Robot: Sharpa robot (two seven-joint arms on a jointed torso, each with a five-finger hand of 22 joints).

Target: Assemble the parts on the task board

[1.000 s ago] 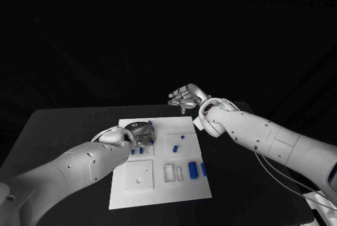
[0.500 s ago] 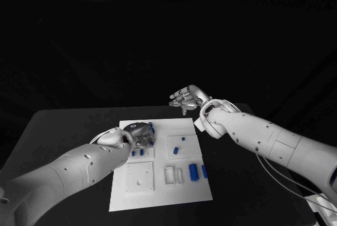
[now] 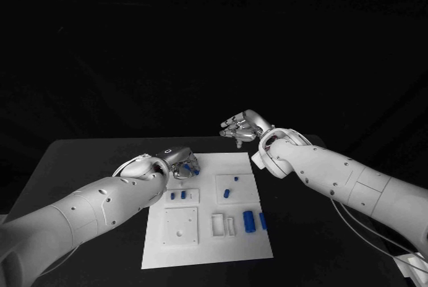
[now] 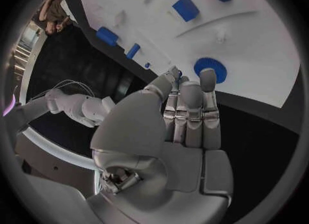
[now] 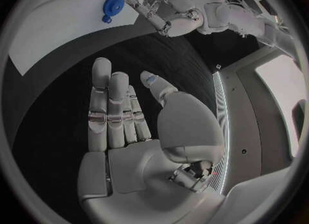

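- Left hand (image 3: 175, 160) sits over the far-left part of the task board (image 3: 240, 244), fingers extended side by side. Something small and blue shows at the fingertip/thumb tip in the left wrist view, but I can't tell if it's pinched or just lies behind, so grip state is unconfirmed.
- Blue gear (image 4: 207, 69) lies flat on the board just beyond the left hand's fingertips, directly ahead along the finger line. It's round, so no long axis to align. My read: this is not the next target, and the move is to the left, away from it.
- Past the gear, further out from the left hand: small blue blocks (image 4: 185, 8) and short blue pegs (image 4: 107, 36), well apart from the fingers. In the head view the two longer blue cylinders (image 3: 254, 221) lie side by side, long axes running along the board's length.
- Right hand (image 3: 242, 127) is raised beyond the board's far edge, over the black counter (image 3: 80, 157), fingers straight and apart, holding nothing.
- Left hand is clearly nearer the gear; the right would have to cross the board corner to reach it.
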